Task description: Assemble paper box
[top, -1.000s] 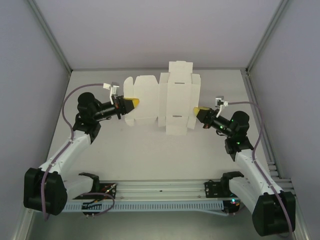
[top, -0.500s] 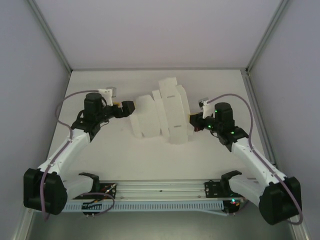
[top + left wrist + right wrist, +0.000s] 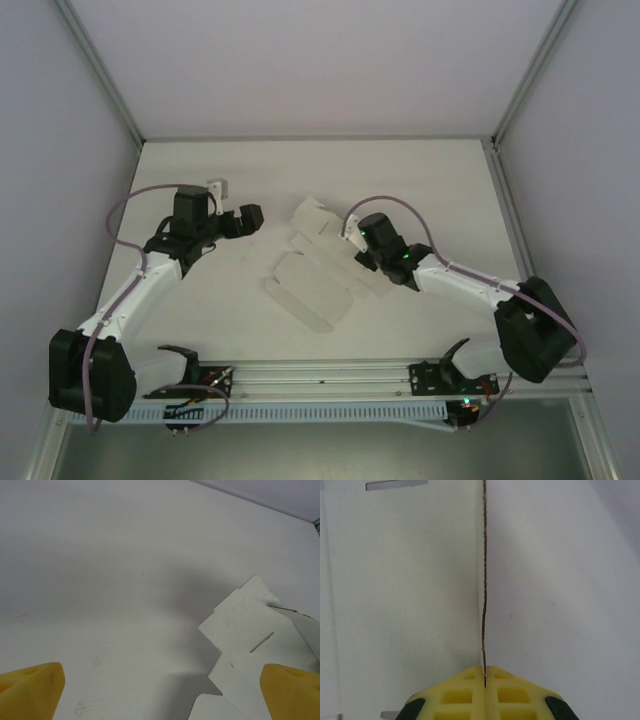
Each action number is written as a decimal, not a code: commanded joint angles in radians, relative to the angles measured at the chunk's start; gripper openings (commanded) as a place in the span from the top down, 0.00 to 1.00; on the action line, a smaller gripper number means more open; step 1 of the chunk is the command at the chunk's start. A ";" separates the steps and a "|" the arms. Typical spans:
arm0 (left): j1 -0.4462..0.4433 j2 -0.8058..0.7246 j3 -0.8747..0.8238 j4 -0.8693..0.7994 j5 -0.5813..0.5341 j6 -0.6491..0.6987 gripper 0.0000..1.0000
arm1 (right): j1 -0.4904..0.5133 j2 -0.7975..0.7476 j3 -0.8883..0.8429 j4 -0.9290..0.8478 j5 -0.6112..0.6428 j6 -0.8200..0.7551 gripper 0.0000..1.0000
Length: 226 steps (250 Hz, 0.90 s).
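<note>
The paper box is a flat white die-cut sheet (image 3: 312, 292) lying slantwise at the table's middle, its flaps reaching up towards the far side. My right gripper (image 3: 358, 252) is at its right edge. In the right wrist view the yellow fingers (image 3: 465, 695) are shut on the sheet's thin edge (image 3: 484, 605), which runs straight up from the right gripper (image 3: 485, 680). My left gripper (image 3: 256, 216) stands open just left of the sheet, apart from it. The left wrist view has the left gripper's (image 3: 160, 695) fingertips (image 3: 31, 690) wide apart, bare table between them, and a slotted flap (image 3: 247, 622) ahead on the right.
Pale walls with metal corner posts (image 3: 100, 75) close in the table on three sides. An aluminium rail (image 3: 320, 375) with both arm bases runs along the near edge. Bare table (image 3: 430, 180) lies behind and to the sides of the sheet.
The left gripper has opened, let go of the sheet and drawn back left. The right arm has swung left and nearer with the sheet, which has turned slantwise.
</note>
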<state>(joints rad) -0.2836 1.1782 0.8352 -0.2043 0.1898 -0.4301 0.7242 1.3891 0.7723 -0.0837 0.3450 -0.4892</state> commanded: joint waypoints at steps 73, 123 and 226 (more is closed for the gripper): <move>-0.005 0.083 0.030 0.002 0.009 0.035 0.00 | 0.175 0.159 -0.119 0.715 0.266 -0.705 1.00; -0.022 0.193 0.076 0.057 0.038 0.067 0.00 | 0.176 0.170 -0.101 0.693 0.203 -0.636 1.00; -0.143 0.416 0.147 0.120 0.011 0.085 0.00 | 0.175 0.151 -0.073 0.610 0.167 -0.548 1.00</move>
<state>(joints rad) -0.3809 1.5574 0.9440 -0.1204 0.2184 -0.3660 0.8978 1.5524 0.6670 0.5301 0.5247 -1.0885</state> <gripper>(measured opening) 0.994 0.049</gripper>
